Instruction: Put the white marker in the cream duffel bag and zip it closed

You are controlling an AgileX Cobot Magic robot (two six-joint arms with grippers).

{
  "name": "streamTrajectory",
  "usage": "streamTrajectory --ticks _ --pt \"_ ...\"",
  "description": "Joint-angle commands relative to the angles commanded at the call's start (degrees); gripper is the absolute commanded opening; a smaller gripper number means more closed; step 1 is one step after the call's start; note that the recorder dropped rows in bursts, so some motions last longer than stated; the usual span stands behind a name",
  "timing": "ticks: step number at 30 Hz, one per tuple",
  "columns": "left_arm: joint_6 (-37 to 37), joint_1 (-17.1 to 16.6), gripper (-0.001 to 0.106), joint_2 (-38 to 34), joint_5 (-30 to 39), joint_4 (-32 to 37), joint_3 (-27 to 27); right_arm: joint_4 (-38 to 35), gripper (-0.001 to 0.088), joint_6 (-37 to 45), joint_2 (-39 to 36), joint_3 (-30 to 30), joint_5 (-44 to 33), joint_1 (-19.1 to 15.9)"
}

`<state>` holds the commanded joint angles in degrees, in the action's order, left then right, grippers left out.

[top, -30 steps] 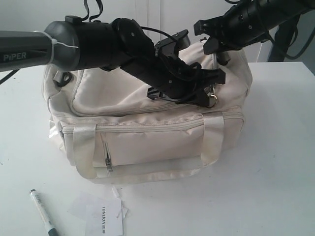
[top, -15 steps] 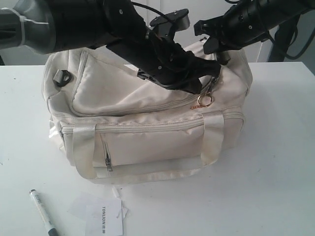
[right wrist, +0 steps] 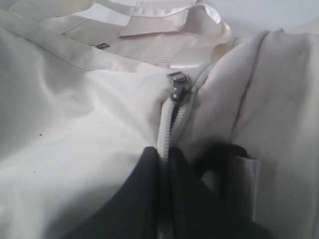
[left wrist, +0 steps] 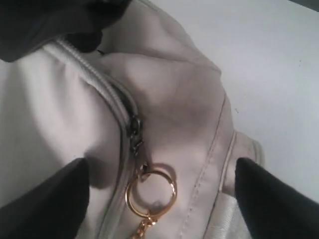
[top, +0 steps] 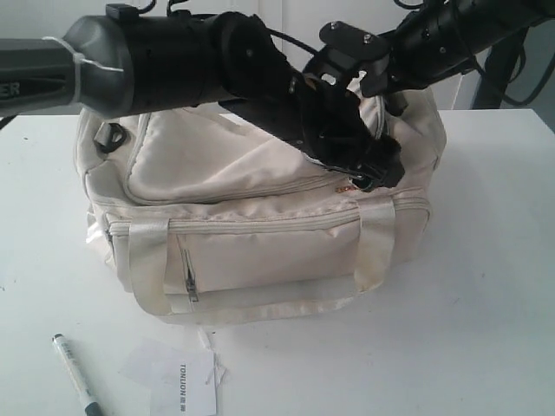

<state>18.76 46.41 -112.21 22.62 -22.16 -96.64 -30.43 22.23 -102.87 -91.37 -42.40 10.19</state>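
One floppy cream duffel bag point(top: 260, 243) sat mid-frame — right gripper point(right wrist: 167, 162) clamped its zipper seam point(right wrist: 167, 124), left gripper point(left wrist: 159, 172) gaped wide over the gold pull ring point(left wrist: 127, 193), likely the best hold.

cream duffel bag point(top: 191, 173): showing matt woven cloth
straps point(top: 147, 260): gleaming like glossy satin webbing
ring point(left wrist: 151, 191): shining as polished gold metal
tag point(top: 184, 387): looking like matt paper
table point(top: 486, 303): appearing smooth, matt white
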Motion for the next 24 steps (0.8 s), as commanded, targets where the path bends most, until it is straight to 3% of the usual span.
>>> streamTrajectory --ticks 4,9,14,20,24 --pt "-12.2 0.0 0.070 -1.0 -1.1 -0.2 0.0 0.0 0.0000 0.0 0.0 0.0 0.0 0.0" --pt "-13.0 0.0 0.070 -0.5 4.9 1.0 -0.1 0.0 0.0000 0.0 0.0 0.0 0.2 0.0" --pt "-13.8 0.0 0.070 2.1 4.0 2.8 -0.1 0.0 0.0000 0.0 0.0 0.0 0.2 0.0" --pt "-23.5 0.0 0.070 0.9 1.2 4.4 -0.1 -0.1 0.0000 0.0 0.0 0.0 0.3 0.0" --pt "-25.4 0.0 0.070 -0.7 0.5 4.1 -0.1 -0.1 0.0000 0.0 0.0 0.0 0.5 0.0"
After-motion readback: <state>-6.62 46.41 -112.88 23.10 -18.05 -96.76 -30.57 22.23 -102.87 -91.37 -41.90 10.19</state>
